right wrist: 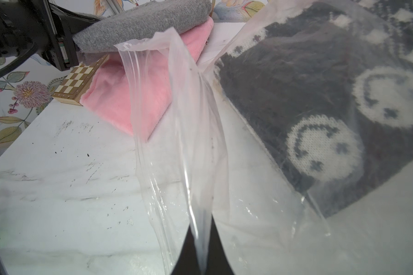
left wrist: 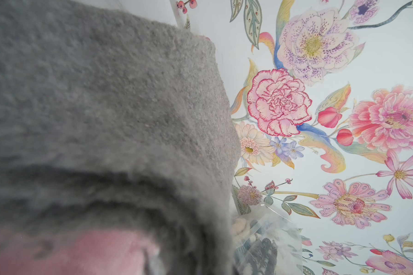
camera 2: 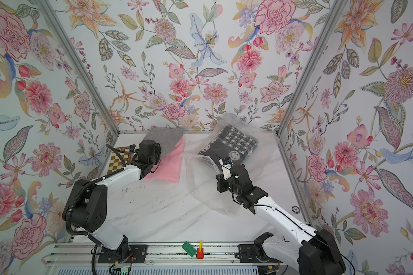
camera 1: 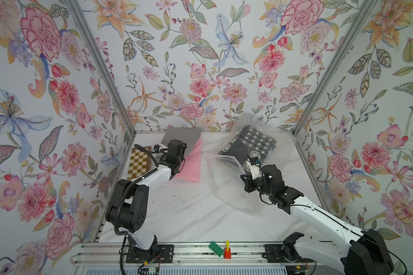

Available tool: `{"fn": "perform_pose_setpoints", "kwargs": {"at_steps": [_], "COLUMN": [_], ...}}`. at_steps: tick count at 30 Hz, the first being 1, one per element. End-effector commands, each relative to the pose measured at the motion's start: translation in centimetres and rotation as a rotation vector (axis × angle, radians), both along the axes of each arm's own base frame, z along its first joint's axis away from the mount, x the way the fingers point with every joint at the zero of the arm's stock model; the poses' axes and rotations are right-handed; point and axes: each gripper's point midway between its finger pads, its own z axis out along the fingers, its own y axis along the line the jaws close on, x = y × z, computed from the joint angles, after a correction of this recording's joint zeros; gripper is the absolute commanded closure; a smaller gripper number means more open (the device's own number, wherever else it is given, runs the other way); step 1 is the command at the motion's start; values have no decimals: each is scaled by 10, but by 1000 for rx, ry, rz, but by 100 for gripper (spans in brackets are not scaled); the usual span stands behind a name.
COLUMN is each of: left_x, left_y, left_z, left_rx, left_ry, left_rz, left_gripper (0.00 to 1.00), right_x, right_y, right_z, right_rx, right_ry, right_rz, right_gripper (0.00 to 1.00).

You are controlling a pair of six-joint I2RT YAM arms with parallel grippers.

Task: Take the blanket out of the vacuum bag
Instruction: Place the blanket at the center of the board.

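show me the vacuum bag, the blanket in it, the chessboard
vacuum bag [right wrist: 177, 142], right wrist view, the hanging film strip
dark patterned blanket [camera 1: 248, 145], in a top view, its middle
chessboard [camera 1: 140, 163], in a top view, its middle squares

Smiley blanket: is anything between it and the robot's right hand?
Yes. The clear vacuum bag wraps the dark smiley blanket, so its plastic lies between them. The right hand is shut only on a flap of the bag's film, not on the blanket.
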Motion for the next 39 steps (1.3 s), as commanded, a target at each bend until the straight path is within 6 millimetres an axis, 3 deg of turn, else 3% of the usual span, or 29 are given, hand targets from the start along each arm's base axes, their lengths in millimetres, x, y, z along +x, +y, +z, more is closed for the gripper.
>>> {"fn": "perform_pose_setpoints", "kwargs": {"at_steps": [1,9,13,18,24,28,31,36,39], "left_x": [-15,-28,-29,-14,2,-9,-30,-42,-45], "left_y": [-2,-7,5,16,5,-1,-7,-37,-51], "left_z": [0,7,28,52,70,90,70,-8,-39], "left_rx": [-24,51,215,348,381,440,446,321,272], "left_ry": [14,36,8,-12,-41,-47,47,148,180], "left_rz": [55,135,209,219,146,136,147,52,18], "left_gripper": [100,100,100,100,100,100,100,96,87], "right_x": [-3,-8,-10,-13,-15,-17,-17,-14,-13], "right_y": [-8,-14,-16,-20,-25,-25,-26,-22,-19], "right_z": [-3,-3,-4,-3,-3,-4,-6,-9,-8], "right_rx": [-4,-5,-7,-11,-6,-3,-4,-2,-1], "right_ry": [12,10,9,9,4,7,8,24,28], "right_rz": [-26,-38,-45,-52,-65,-65,-67,-56,-48], "right_gripper": [100,100,100,100,100,100,100,100,100]}}
